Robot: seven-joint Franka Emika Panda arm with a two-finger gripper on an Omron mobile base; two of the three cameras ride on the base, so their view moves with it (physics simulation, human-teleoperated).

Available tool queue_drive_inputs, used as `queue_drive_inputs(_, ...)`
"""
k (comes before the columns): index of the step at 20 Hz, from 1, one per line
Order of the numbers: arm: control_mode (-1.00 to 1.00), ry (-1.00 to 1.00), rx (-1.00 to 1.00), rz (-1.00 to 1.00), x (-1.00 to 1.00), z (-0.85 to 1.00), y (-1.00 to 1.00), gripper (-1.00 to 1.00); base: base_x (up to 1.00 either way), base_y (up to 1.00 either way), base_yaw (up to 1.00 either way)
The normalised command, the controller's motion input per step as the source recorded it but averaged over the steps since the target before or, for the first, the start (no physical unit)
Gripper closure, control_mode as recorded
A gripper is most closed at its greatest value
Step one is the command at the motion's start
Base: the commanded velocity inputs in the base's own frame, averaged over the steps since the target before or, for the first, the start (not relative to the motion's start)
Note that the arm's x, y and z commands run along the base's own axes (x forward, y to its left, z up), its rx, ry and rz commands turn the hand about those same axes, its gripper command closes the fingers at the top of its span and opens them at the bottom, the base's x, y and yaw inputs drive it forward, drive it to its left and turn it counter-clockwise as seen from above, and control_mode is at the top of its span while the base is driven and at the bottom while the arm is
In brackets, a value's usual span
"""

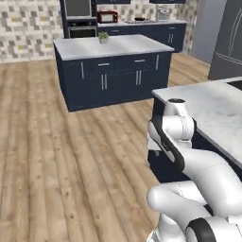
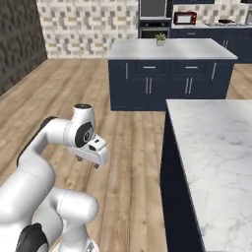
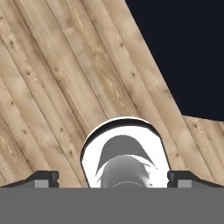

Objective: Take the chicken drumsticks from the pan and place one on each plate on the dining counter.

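The dining counter [image 1: 212, 106] [image 2: 216, 147], white marble over navy cabinets, stands just right of my arm, and a dark flat thing shows on its top at the right edge of the left base view. My arm is folded low beside it with the hand pointing down at the wooden floor. My gripper [image 2: 87, 160] [image 3: 113, 179] is open, its fingertips [image 3: 41, 178] wide apart with nothing between them. In the hand view, floor planks and the dark side of the cabinet [image 3: 183, 52] lie below. A small dark shape, possibly the pan [image 1: 140, 19] [image 2: 224, 21], sits on the far stove counter. The chicken drumsticks and the plates are out of view.
A navy island [image 1: 113, 71] [image 2: 167, 74] with a small potted plant [image 1: 103, 37] [image 2: 160, 38] stands across the floor. Behind it are the wall oven and a red microwave [image 1: 108, 17] [image 2: 185, 18]. A dark fridge [image 1: 229, 42] stands at the right. Open wooden floor [image 1: 47, 142] spreads to the left.
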Motion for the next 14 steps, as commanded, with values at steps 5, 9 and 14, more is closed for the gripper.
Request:
queue_drive_inputs(5, 1.0, 0.0, 0.0, 0.0, 0.0, 0.0, 0.0, -1.0, 0.92, 0.76, -0.25)
queue_drive_inputs(9, 1.0, 0.0, 0.0, 0.0, 0.0, 0.0, 0.0, -1.0, 0.97, 0.68, -0.24)
queue_drive_inputs(14, 1.0, 0.0, 0.0, 0.0, 0.0, 0.0, 0.0, -1.0, 1.0, 0.54, -0.33)
